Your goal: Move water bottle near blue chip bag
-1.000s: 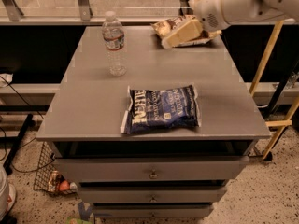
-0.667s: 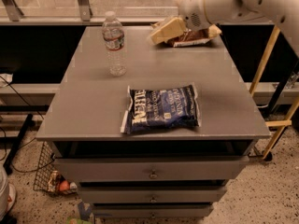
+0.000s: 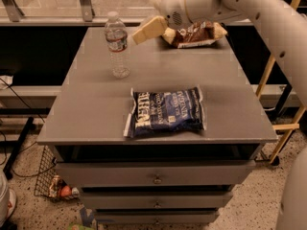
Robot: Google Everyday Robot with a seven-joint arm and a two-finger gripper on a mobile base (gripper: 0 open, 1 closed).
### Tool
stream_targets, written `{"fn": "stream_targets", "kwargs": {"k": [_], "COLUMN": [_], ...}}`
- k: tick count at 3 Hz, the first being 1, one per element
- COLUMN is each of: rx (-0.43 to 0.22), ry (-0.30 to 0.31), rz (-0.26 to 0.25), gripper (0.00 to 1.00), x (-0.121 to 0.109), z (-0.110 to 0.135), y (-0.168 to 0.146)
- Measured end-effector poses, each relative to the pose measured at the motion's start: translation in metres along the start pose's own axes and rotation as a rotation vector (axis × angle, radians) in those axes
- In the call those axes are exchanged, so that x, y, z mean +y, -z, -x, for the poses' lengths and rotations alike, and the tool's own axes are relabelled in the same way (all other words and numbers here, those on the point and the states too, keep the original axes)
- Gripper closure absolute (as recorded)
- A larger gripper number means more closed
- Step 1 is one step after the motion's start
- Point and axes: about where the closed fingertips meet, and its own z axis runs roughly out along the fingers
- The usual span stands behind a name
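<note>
The water bottle (image 3: pixel 117 44) stands upright and capped at the back left of the grey table (image 3: pixel 91 114), well apart from the blue chip bag (image 3: pixel 167 111), which lies flat near the front edge. The pincer (image 3: pixel 145 30) hovers just right of the bottle's upper part, not touching it; it is wide open. Behind the white arm (image 3: pixel 249 8) lies a brown chip bag (image 3: pixel 197 32) at the table's back. Shut drawers (image 3: pixel 157 176) sit below the top. A wire basket (image 3: pixel 45 174) holding small items stands on the speckled floor (image 3: pixel 29 210) at left.
</note>
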Motion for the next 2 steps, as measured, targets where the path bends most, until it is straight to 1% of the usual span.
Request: {"fn": "stream_targets", "kwargs": {"k": [1,2], "rx": [0.036,0.052], "ry": [-0.025,-0.065], "rz": [0.058,0.092], "gripper": [0.00,0.00], "x": [0.013,0.016], "z": [0.006,0.006], "y": [-0.019,-0.033]}}
